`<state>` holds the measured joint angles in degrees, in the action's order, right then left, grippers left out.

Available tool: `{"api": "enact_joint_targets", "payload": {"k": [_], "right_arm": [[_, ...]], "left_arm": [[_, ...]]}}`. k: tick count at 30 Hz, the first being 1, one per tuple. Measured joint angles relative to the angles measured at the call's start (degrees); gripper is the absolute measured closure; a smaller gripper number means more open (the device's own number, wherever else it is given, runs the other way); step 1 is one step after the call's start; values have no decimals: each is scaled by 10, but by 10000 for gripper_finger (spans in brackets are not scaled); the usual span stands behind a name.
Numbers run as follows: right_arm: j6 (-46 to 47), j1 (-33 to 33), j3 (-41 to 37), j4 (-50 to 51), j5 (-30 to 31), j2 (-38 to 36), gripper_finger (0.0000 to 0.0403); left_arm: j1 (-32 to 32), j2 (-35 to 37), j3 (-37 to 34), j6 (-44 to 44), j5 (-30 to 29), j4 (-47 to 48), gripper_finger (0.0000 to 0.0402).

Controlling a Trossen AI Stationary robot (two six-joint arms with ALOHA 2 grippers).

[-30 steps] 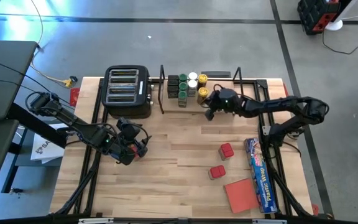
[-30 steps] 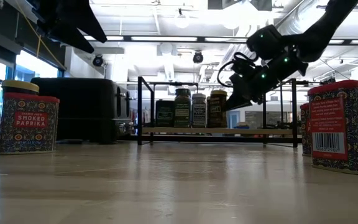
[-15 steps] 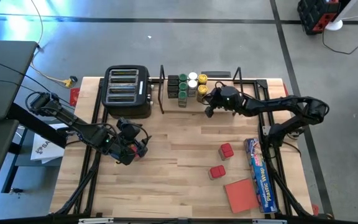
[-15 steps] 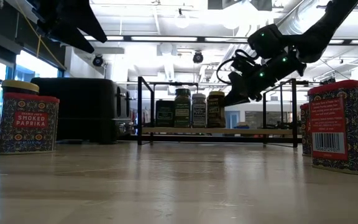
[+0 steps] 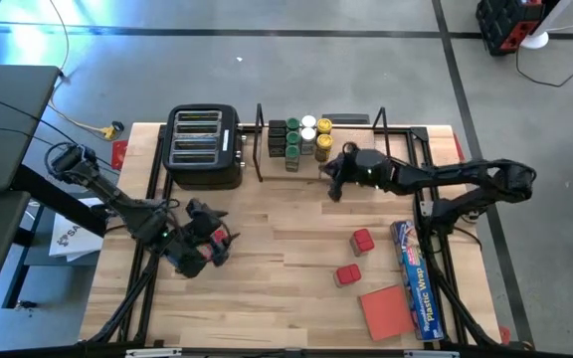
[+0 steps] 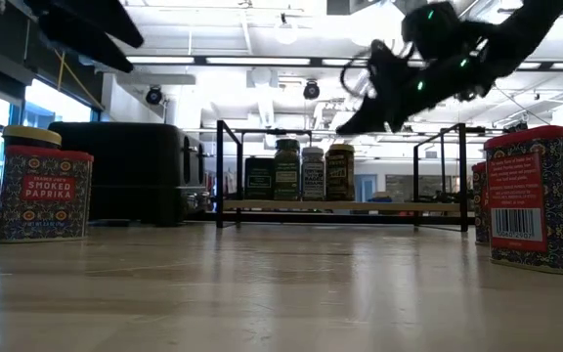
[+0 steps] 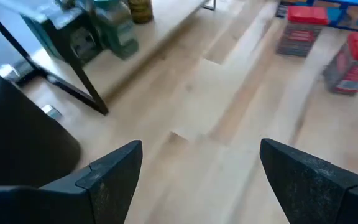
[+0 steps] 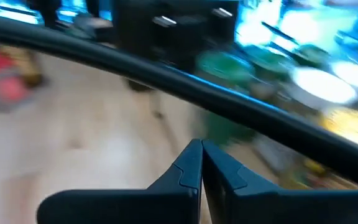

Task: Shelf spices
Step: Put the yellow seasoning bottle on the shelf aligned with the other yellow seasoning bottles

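The shelf [image 5: 341,139], black rods over a light board, stands at the table's far edge beside the toaster. Several spice jars [image 5: 301,139] with green, white and yellow lids and dark square ones stand at its left end, also in the low view [image 6: 301,171]. Two red square tins [image 5: 363,240] [image 5: 347,274] rest on the table right of centre. My right gripper [image 5: 331,184] hovers shut and empty just in front of the shelf, its fingers [image 8: 201,158] closed together. My left gripper [image 7: 197,168] is open and empty above the table's left half [image 5: 212,247].
A black toaster [image 5: 205,147] stands left of the shelf. A long blue plastic-wrap box [image 5: 416,288] and a flat red pad [image 5: 386,310] lie near the right near corner. In the low view, red paprika tins [image 6: 42,194] [image 6: 541,196] stand close at both sides. Bare wood lies between the arms.
My right gripper has risen in front of the shelf and drawn a little toward the table's near edge. My left gripper has moved slightly toward the near left corner. The jars and tins have stayed where they were.
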<state>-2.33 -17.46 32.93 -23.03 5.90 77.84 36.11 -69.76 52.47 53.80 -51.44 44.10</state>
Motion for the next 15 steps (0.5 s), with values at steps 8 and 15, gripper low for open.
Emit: {"api": "enact_joint_targets", "payload": {"k": [8,15], "right_arm": [[8,122,0,-9,0,-26,399],[9,160,0,-10,55,-26,399]], "left_arm": [[54,0,0,298,140,183,80],[85,0,0,350,323,272,80]]}}
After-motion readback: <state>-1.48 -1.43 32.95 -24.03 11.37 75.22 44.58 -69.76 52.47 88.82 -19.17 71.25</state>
